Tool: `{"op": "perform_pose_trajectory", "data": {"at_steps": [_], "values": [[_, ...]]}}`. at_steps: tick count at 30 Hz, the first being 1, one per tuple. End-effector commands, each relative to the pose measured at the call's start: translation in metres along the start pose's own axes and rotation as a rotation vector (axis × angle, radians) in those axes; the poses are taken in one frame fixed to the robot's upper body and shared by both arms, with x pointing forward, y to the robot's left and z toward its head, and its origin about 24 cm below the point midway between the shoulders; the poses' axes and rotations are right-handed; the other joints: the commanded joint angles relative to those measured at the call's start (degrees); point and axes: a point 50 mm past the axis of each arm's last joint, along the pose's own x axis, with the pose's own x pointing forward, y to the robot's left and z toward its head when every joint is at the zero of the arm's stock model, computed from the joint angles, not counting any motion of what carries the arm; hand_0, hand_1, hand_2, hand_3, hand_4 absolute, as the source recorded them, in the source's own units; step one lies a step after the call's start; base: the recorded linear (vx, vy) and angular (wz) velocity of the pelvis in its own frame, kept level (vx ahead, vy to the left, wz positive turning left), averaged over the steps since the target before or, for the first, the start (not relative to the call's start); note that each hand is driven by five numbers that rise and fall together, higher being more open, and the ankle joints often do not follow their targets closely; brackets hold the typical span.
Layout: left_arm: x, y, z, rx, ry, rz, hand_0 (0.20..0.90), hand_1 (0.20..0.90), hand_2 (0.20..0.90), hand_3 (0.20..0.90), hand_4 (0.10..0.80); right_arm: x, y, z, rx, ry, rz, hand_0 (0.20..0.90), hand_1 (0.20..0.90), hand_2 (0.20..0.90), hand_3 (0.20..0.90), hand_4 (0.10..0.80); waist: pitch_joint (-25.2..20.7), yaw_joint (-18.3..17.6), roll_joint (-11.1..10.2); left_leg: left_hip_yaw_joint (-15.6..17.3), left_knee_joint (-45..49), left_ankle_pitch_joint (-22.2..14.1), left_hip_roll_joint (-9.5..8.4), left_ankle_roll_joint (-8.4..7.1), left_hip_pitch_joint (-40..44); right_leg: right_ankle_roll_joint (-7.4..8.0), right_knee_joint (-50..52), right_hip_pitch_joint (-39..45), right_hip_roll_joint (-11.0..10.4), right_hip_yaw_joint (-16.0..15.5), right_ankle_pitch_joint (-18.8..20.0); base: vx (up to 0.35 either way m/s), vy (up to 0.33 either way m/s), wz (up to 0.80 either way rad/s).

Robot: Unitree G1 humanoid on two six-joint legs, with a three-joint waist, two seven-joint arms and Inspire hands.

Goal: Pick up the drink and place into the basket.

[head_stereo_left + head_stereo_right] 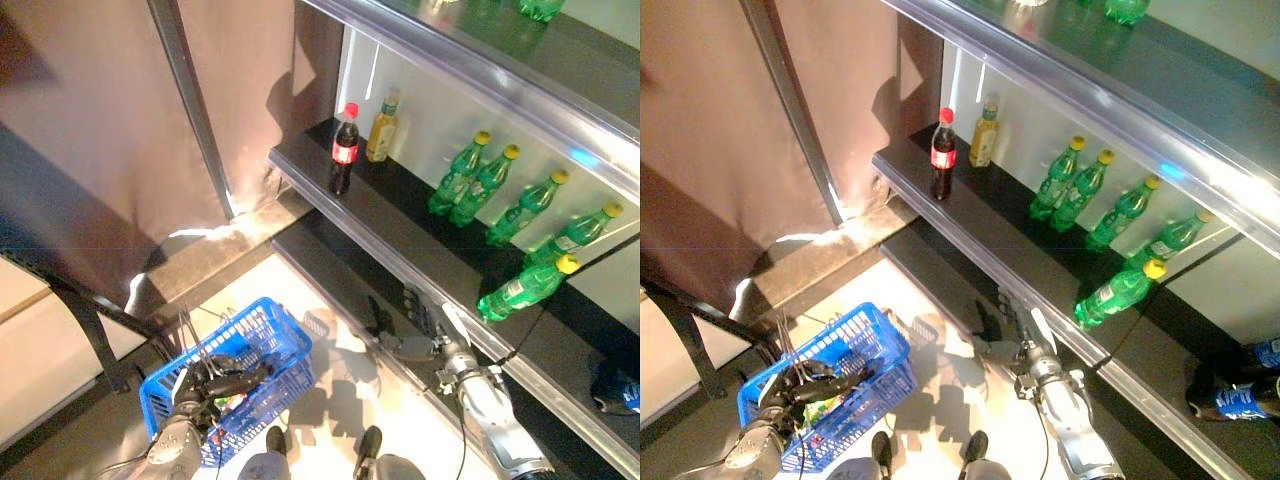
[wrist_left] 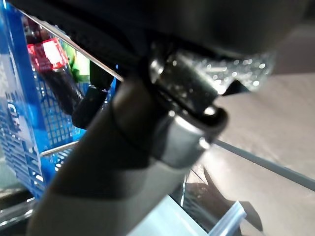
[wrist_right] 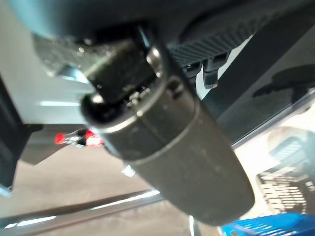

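On the dark middle shelf stand a cola bottle with a red cap and a yellow bottle. Several green bottles follow to the right, and the nearest green bottle stands upright. My right hand hovers open and empty below that shelf's front edge, left of the nearest green bottle. At the lower left, my left hand is curled round the wire handle of the blue basket. The left wrist view shows a red-labelled bottle and something green inside the basket.
A higher shelf overhangs the bottles. A brown wall panel with a metal post rises at the left, and a dark frame stands beside the basket. Blue-labelled bottles stand on the middle shelf at the far right.
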Motion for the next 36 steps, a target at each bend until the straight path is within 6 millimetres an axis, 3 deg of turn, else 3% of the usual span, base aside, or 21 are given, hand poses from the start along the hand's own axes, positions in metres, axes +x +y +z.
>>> {"op": "perform_pose_trajectory", "data": {"at_steps": [1, 14, 29, 33, 35, 36], "values": [[0.005, -0.001, 0.084, 0.024, -0.495, -0.011, 0.300, 0.300, 0.300, 0.200, 0.100, -0.003, -0.019, 0.000, -0.050, -0.064, -0.077, 0.900, 0.900, 0.900, 0.900, 0.800, -9.5, -0.4, 2.9, -0.1, 0.4, -5.8, -2.45, 0.32, 2.0, 4.62, 1.1, 1.8, -1.0, -0.2, -2.3, -0.018, 0.020, -0.18], [0.016, 0.025, 0.009, 0.125, -0.201, 0.157, 0.300, 0.300, 0.300, 0.200, 0.100, -0.025, -0.025, -0.081, -0.094, 0.300, -0.129, 0.900, 0.900, 0.900, 0.900, 0.800, -9.4, -2.8, 3.0, 1.9, 0.6, -6.7, -2.69, 0.54, 2.5, 4.31, 1.0, 1.1, 0.0, 2.4, -2.5, -0.005, -0.003, -0.12], [0.007, 0.045, -0.043, 0.224, 0.058, 0.214, 0.300, 0.300, 0.300, 0.200, 0.100, -0.071, -0.032, -0.151, -0.085, 0.672, -0.141, 0.900, 0.900, 0.900, 0.900, 0.800, -10.3, -5.9, 3.6, 4.1, 1.6, -7.8, -2.14, 0.81, 3.4, 2.70, 0.4, 0.0, 3.0, 7.5, -3.4, 0.029, -0.050, -0.14], [0.005, 0.044, -0.048, 0.217, 0.074, 0.208, 0.300, 0.300, 0.300, 0.200, 0.100, -0.086, -0.034, -0.163, -0.044, 0.752, -0.165, 0.900, 0.900, 0.900, 0.900, 0.800, -10.4, -6.6, 3.9, 3.0, 2.4, -8.6, -2.53, 1.15, 3.1, 2.25, 0.0, -0.6, 3.9, 10.4, -3.5, -0.008, -0.018, -0.21], [0.003, 0.043, -0.051, 0.206, 0.076, 0.203, 0.300, 0.300, 0.300, 0.200, 0.100, -0.088, -0.034, -0.166, -0.051, 0.782, -0.162, 0.900, 0.900, 0.900, 0.900, 0.800, -10.4, -6.1, 3.5, -0.4, 5.5, -10.2, -3.46, 1.57, 1.7, 1.88, 0.0, -1.4, 4.1, 13.3, -3.3, -0.023, 0.010, -0.10], [0.002, 0.042, -0.054, 0.193, 0.078, 0.208, 0.300, 0.300, 0.300, 0.200, 0.100, -0.087, -0.037, -0.166, -0.066, 0.791, -0.151, 0.900, 0.900, 0.900, 0.900, 0.800, -10.0, -5.2, 3.2, -4.5, 8.6, -11.8, -4.41, 1.98, 0.7, 1.69, 0.1, -1.3, 4.1, 15.2, -3.3, -0.034, 0.022, -0.46]]}}
